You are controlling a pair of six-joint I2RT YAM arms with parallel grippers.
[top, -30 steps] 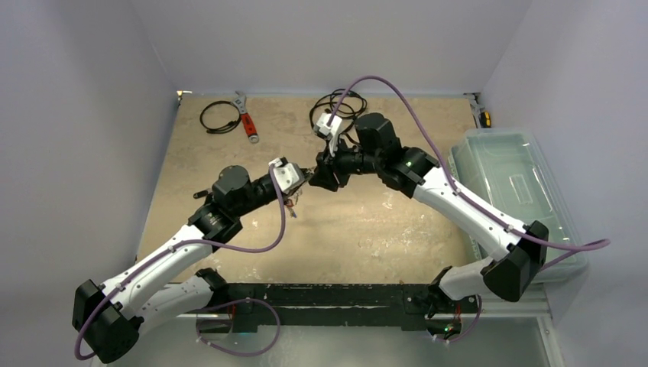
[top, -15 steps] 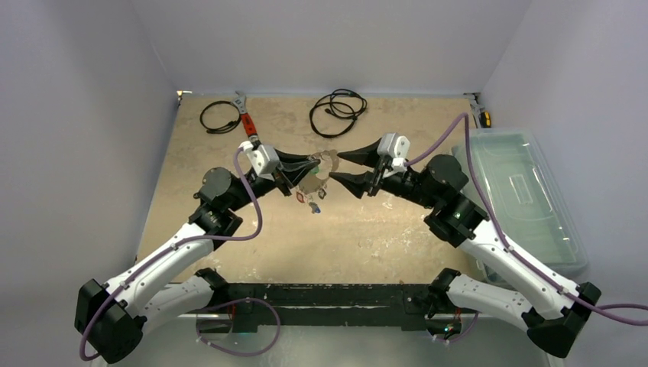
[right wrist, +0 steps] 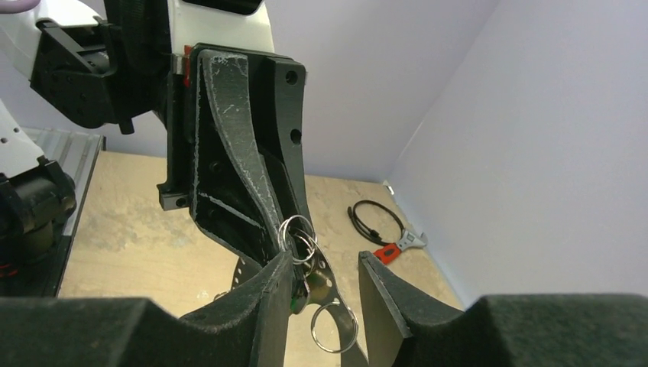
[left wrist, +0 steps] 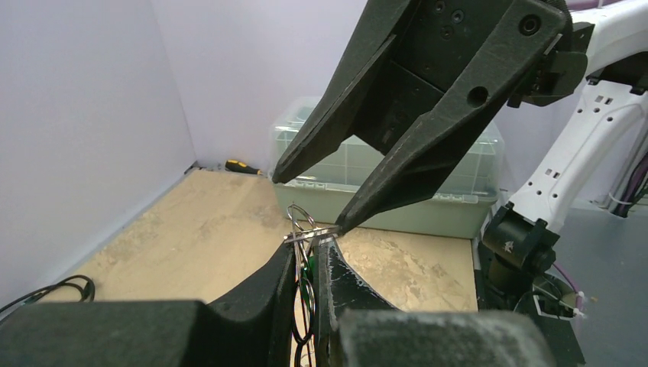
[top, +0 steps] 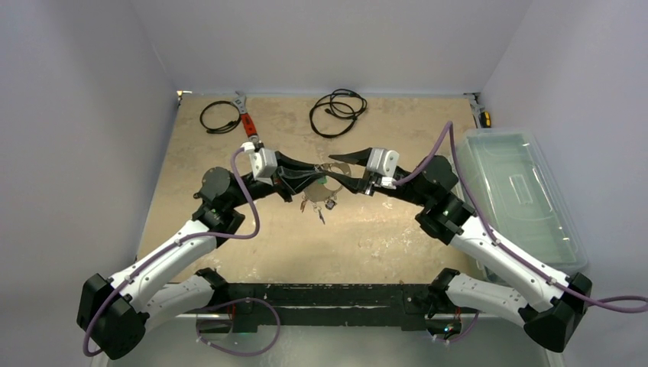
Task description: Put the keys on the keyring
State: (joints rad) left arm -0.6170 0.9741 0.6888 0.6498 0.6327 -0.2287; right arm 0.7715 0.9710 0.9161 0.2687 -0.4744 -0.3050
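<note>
1. Both arms meet over the middle of the table (top: 382,229). The left comes in from 9 o'clock and the right from 3, tips almost nose to nose.
2. Left gripper (left wrist: 307,246): clenched, jaws nearly together, pinching the thin wire loops (right wrist: 298,233) at the top of the keyring (right wrist: 330,297).
3. The keyring hangs straight down from that pinch, a flat silvery plate with its big hole beside the right fingers. From above it sits just toward 6 o'clock of the meeting tips.
4. The keys (top: 321,206) dangle in the same bunch under the loops. A green tag (right wrist: 294,300) shows, at the left fingertips. Can't tell how many keys there are.
5. Right gripper (right wrist: 325,264): released, jaws well apart, nothing clamped. The keyring hangs in the gap between its fingers. In the left wrist view its lower fingertip (left wrist: 345,222) touches the loops just above the left tips.
6. A black cable coil (top: 338,103) lies at 12 o'clock on the table, and a second coil (top: 220,116) at 11.
7. A red-handled wrench (top: 247,122) lies just beside the second coil.
8. A clear bin (top: 520,191) with its lid on sits at the 3 o'clock edge.
</note>
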